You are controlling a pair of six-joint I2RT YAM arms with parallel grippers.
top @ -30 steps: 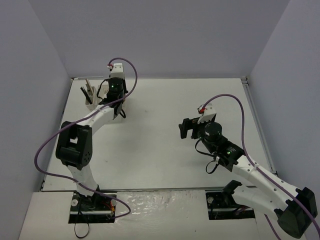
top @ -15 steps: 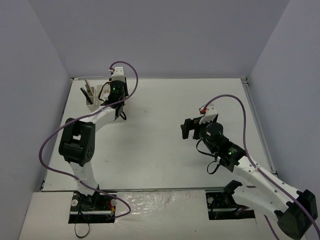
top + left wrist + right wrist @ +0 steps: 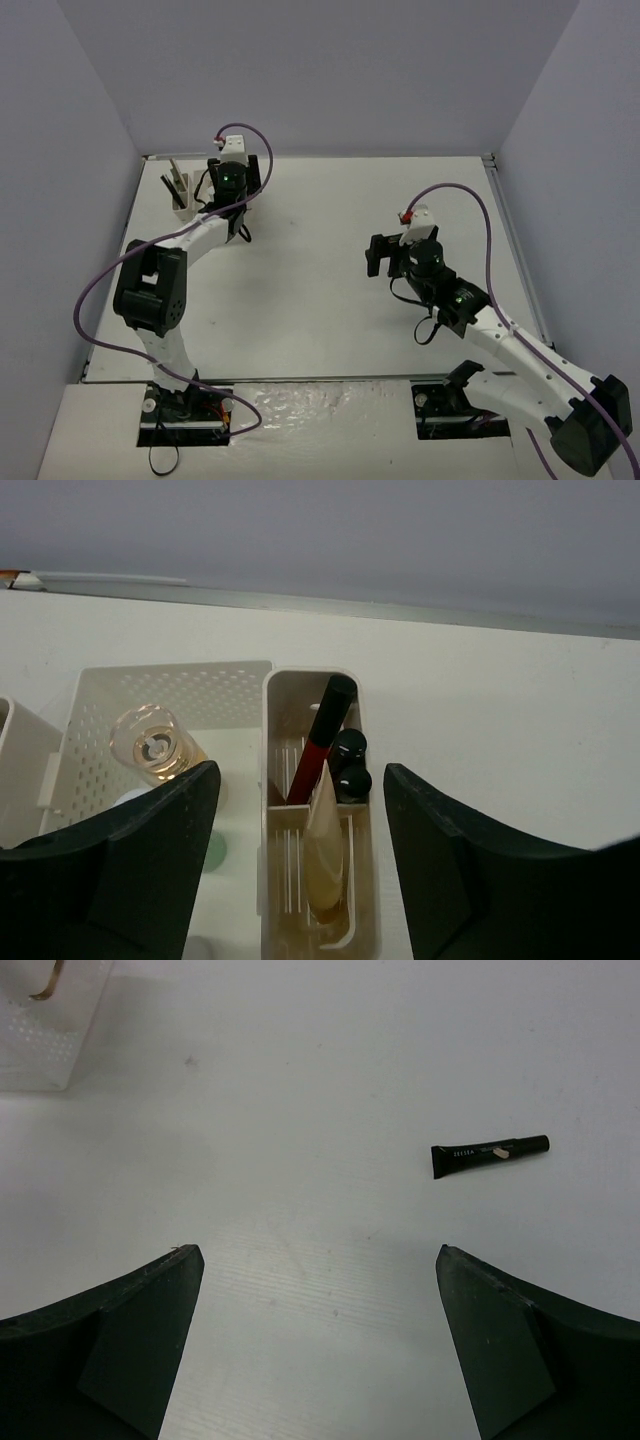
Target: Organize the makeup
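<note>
The left wrist view looks down on the white-and-beige box [image 3: 170,685]. Its narrow compartment holds a tan tube [image 3: 325,845], a red pencil [image 3: 318,748] and two black-capped sticks [image 3: 350,765]. An amber bottle [image 3: 155,745] and a green cap [image 3: 213,852] sit in the wide compartment. My left gripper [image 3: 300,880] hangs open above the narrow compartment, with its fingers apart from the tan tube. A black tube [image 3: 488,1154] lies alone on the table, ahead and to the right of my open, empty right gripper [image 3: 315,1350].
From above, the box [image 3: 180,192] stands at the table's far left, with my left gripper [image 3: 235,185] beside it. My right gripper [image 3: 385,255] hovers over mid-table, right of centre. A corner of the box [image 3: 40,1050] shows at the right wrist view's upper left.
My left gripper's jaws have spread apart over the box. The right gripper has drifted slightly right and further from the bases.
</note>
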